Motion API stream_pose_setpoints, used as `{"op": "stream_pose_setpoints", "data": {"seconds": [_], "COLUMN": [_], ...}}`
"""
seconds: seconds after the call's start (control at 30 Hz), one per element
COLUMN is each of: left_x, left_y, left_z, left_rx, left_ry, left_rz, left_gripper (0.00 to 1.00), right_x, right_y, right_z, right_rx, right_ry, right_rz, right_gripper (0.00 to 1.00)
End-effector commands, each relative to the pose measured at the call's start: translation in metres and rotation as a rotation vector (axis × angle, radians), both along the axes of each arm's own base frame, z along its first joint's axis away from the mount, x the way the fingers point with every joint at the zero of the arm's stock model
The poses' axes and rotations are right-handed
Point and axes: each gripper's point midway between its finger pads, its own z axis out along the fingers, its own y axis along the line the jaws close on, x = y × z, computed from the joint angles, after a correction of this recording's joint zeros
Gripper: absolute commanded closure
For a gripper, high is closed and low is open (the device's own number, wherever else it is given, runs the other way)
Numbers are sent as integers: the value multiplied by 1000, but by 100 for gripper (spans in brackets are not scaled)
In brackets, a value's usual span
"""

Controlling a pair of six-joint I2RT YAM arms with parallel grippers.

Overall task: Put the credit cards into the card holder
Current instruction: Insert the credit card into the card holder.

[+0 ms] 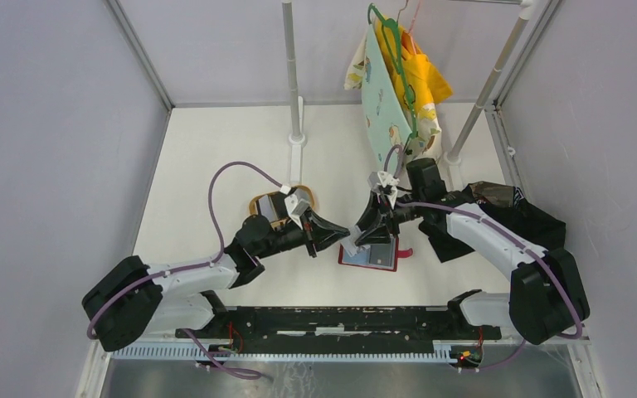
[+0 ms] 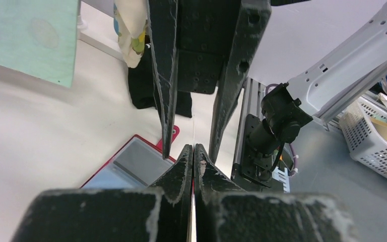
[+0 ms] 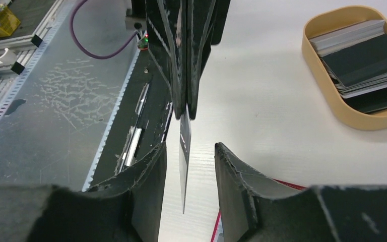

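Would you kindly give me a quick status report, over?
Left gripper shut on one credit card, edge-on. Right gripper open, jaws either side of it. Card holder lies open nearby. Nothing seen in the way.

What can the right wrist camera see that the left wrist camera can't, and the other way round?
Only the right wrist view: a tan oval tray holding stacked cards. Only the left wrist view: a hanging turquoise cloth and a white basket. Both: one card seen edge-on, the left gripper shut on it, the right gripper open astride it, and the red card holder, just a red edge in the right wrist view.
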Motion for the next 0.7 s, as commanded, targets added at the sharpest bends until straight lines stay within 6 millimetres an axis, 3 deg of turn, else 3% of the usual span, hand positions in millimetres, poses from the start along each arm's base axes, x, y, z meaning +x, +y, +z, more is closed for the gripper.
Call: {"op": "stream_pose_setpoints", "data": {"seconds": [0.0, 0.1, 0.17, 0.33, 0.37, 0.47, 0.5, 0.57, 0.67], "left_x": [11, 13, 13, 12, 13, 10, 7, 1, -4], "left_y": [6, 10, 10, 9, 9, 12, 14, 20, 28], "left_z": [23, 26, 28, 31, 31, 32, 30, 34, 31], "left_rx": [18, 38, 53, 65, 63, 29, 11, -39, -91], "left_ry": [-74, -78, -85, -80, -71, -54, -50, -65, -44], "left_rz": [24, 26, 18, 2, 4, 2, -4, -12, 5], "left_gripper": [98, 98, 98, 98, 94, 58, 51, 40, 33], "right_x": [4, 2, 2, -1, -3, -10, -12, -14, -15], "right_y": [3, 7, 9, 13, 14, 15, 16, 16, 15], "right_z": [-8, -16, -18, -15, -13, -6, -3, 0, 4], "right_rx": [-47, -80, -88, -67, -56, -14, -1, 10, 25], "right_ry": [-89, -87, -85, -50, -35, 17, 27, 34, 40], "right_rz": [4, 18, 21, 31, 38, 71, 82, 91, 96], "right_gripper": [54, 54, 60, 96, 100, 100, 100, 100, 100]}}
